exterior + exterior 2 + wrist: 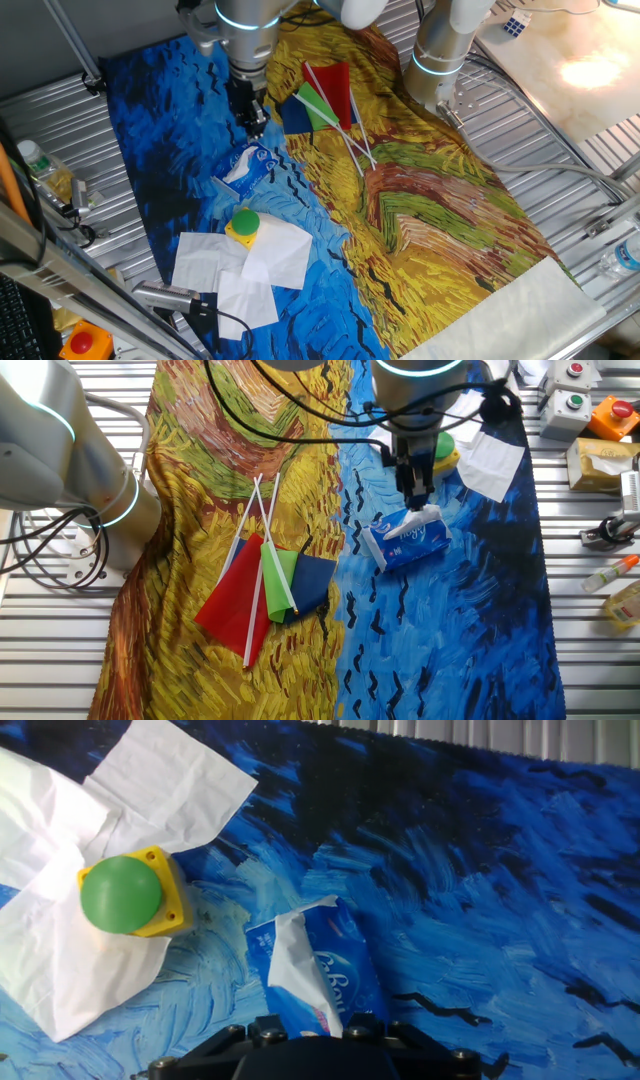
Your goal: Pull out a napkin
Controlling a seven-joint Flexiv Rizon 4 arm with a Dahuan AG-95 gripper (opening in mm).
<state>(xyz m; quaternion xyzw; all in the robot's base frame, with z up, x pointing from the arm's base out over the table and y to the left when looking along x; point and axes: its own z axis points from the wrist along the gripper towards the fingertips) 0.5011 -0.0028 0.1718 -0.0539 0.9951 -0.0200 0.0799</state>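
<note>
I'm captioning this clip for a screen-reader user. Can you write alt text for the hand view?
Looking down past the gripper at the frame's bottom edge, a white napkin pokes out of a blue tissue packet lying on a blue painted-pattern cloth. To the left, a yellow box with a green dome button sits on flat white paper sheets.

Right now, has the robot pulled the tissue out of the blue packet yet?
Not yet. Done: the gripper has come over the blue packet, hanging well above its end. In hand: a napkin pokes up from the packet's opening, but the fingers don't pinch it yet. Left: gripping it and drawing it free. The flat white sheets beside the packet don't count.
</note>
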